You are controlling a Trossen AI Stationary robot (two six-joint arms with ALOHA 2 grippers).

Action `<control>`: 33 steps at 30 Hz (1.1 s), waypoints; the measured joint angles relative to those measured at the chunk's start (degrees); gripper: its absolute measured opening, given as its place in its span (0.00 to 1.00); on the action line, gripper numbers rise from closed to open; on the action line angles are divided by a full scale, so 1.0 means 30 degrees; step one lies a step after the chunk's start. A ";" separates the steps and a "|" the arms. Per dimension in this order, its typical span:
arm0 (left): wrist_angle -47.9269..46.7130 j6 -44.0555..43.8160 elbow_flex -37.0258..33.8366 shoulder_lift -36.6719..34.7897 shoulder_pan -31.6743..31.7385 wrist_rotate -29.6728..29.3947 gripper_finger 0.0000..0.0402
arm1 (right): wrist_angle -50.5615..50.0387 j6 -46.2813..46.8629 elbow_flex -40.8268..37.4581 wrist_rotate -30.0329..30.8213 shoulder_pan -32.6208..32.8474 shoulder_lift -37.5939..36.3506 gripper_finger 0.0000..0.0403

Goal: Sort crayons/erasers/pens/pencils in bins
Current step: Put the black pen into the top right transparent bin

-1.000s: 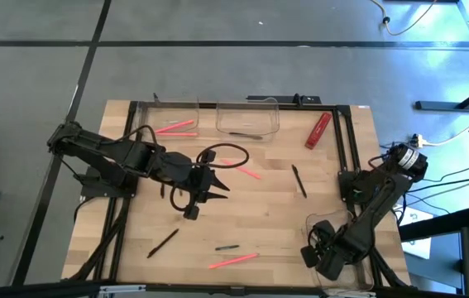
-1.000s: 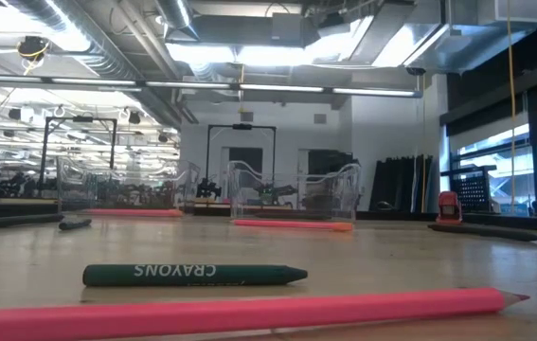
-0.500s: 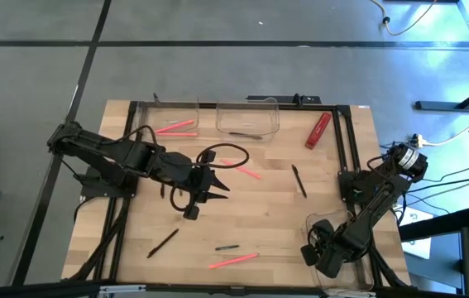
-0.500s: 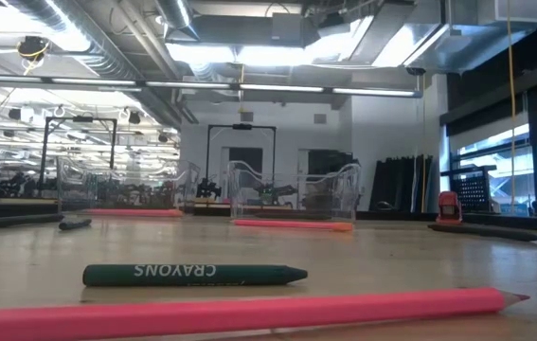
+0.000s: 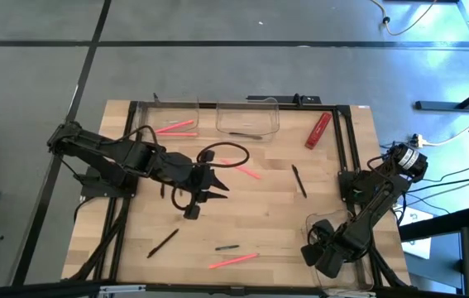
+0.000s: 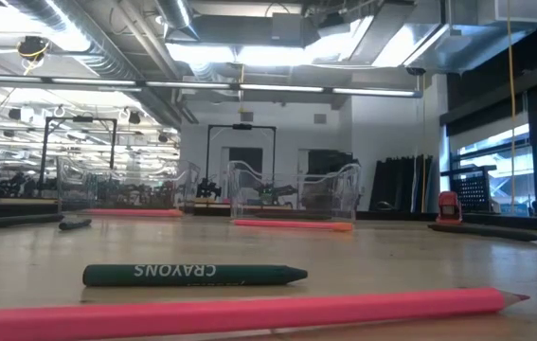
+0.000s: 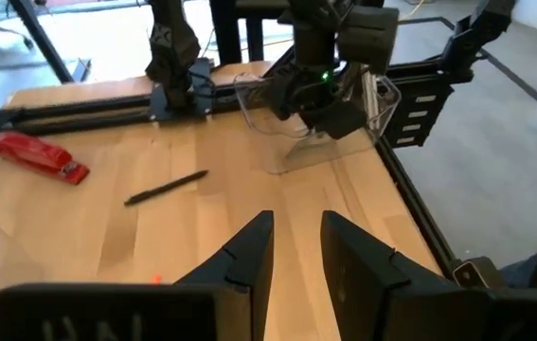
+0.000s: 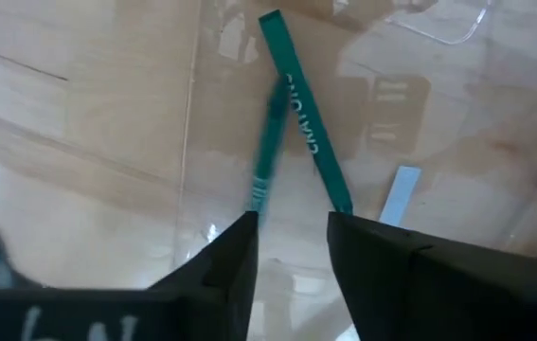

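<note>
Two grippers [image 5: 214, 189] [image 5: 321, 255] seemingly open; empty

Red stapler [image 5: 318, 130] near the wooden table's [image 5: 267, 207] far right corner, beside a black frame rail [image 5: 343, 141].

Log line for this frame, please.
left gripper: open, mid-table, empty | right gripper: open over bin | pen: loose

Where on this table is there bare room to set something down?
Bare wood lies between the black pen and the bin under the right gripper, and left of the red stapler. The middle is crowded by the left gripper.
</note>
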 joint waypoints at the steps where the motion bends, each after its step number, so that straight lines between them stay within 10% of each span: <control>1: -0.0124 -0.0224 0.0000 0.0000 0.0000 -0.0181 0.21 | -0.0047 0.0177 0.0103 0.0000 -0.0027 -0.0057 0.33; 11: -0.3189 -0.4781 -0.0007 -0.0095 0.0734 -0.0788 0.21 | -0.0598 0.0346 0.0805 0.0554 -0.0285 -0.2330 0.34; 26: -1.8640 -2.2124 -0.0007 -0.0160 0.1610 -0.1285 0.21 | -0.0671 -0.5950 0.0819 1.2353 -0.0651 -0.6284 0.34; 33: -1.9827 -2.4593 -0.0007 -0.0168 0.1413 -0.0589 0.21 | -0.0481 -1.2280 0.0819 1.5428 -0.2031 -0.8150 0.34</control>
